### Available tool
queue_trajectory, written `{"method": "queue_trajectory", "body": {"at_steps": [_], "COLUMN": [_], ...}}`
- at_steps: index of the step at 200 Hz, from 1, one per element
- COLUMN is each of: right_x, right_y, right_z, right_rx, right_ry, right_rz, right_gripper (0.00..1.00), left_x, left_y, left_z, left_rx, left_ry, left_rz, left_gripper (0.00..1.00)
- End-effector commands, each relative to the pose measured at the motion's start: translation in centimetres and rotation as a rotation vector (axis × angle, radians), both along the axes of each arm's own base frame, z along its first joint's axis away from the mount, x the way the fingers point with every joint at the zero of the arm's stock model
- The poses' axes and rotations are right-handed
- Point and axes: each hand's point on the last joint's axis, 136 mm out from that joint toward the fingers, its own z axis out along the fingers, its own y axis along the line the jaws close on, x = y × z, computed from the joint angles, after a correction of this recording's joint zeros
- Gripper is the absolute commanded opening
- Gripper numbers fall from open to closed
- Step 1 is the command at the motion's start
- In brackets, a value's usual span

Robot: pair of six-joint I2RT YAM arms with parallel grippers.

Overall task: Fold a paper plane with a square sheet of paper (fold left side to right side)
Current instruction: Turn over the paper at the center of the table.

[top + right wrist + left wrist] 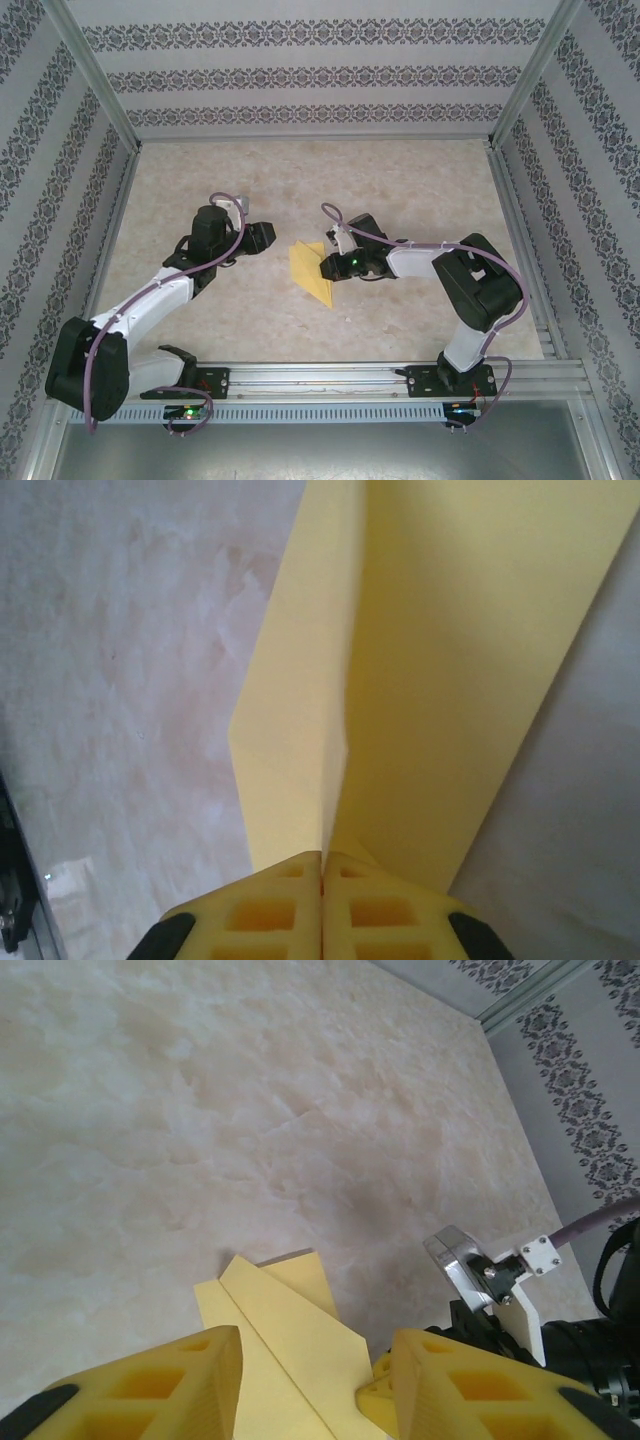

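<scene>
Beige marbled stone-look tabletop (pixel 400 180) fills ctr. Pale wallpaper walls w/ dark floral bands (pixel 300 70) at 9, 12, 3 o'clock. Silver metal frame posts (pixel 92 70) at 11 & 1. Slotted aluminium rail (pixel 320 375) at 6.

Paper (pixel 303 265) at table (pixel 400 180) centre

Item: one square sheet of paper (pixel 308 268), thin, plain yellow. Condition as I read it: folded into overlapping layers with sharp creases, outline tapering to a point toward the near side. Location: mid-bench (pixel 400 180), between the two arms. One folded edge sits clamped in the right end effector (pixel 322 865).
</scene>
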Motion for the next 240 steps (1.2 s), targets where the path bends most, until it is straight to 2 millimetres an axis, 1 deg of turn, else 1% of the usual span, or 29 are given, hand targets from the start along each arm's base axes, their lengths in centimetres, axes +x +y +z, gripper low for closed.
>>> {"method": "queue_trajectory", "body": {"at_steps": [1,16,48,70,91,115,133,153,164,195,240], "right_x": [0.4,0.4,0.4,0.7,0.3,-0.7,-1.5,-2.4,-2.8,-3.7,-4.4], "right_y": [-0.1,-0.4,-1.3,-1.8,-2.0,-2.2,-2.4,-2.5,-2.4,-1.8,-1.0], "right_z": [3.1,4.8,9.3,13.2,17.3,21.4,23.9,25.5,25.8,26.2,26.4], "right_rx": [0.078,0.115,0.211,0.309,0.396,0.481,0.537,0.585,0.597,0.617,0.631], "right_ry": [-0.062,-0.095,-0.214,-0.308,-0.411,-0.528,-0.597,-0.635,-0.638,-0.643,-0.647], "right_rz": [-0.001,-0.001,-0.001,0.003,0.022,0.047,0.056,0.068,0.079,0.113,0.146], "right_gripper": [0.01,0.00,0.00,0.00,0.00,0.00,0.00,0.00,0.00,0.00,0.00], "left_x": [-0.2,-0.6,-1.8,-3.1,-4.4,-5.5,-6.0,-6.3,-6.4,-6.5,-6.2], "left_y": [0.3,0.2,-0.6,-1.6,-2.6,-3.7,-4.3,-5.2,-5.7,-6.9,-8.6], "left_z": [2.2,3.6,7.9,11.3,14.6,17.0,18.0,18.2,18.1,18.2,17.3], "left_rx": [-0.037,-0.058,-0.145,-0.224,-0.313,-0.380,-0.416,-0.428,-0.429,-0.447,-0.438], "left_ry": [-0.069,-0.119,-0.255,-0.349,-0.420,-0.435,-0.444,-0.445,-0.436,-0.431,-0.398], "left_rz": [-0.003,-0.018,-0.086,-0.167,-0.253,-0.347,-0.386,-0.417,-0.436,-0.479,-0.509], "left_gripper": [0.47,0.49,0.58,0.61,0.62,0.62,0.61,0.61,0.61,0.61,0.60]}}
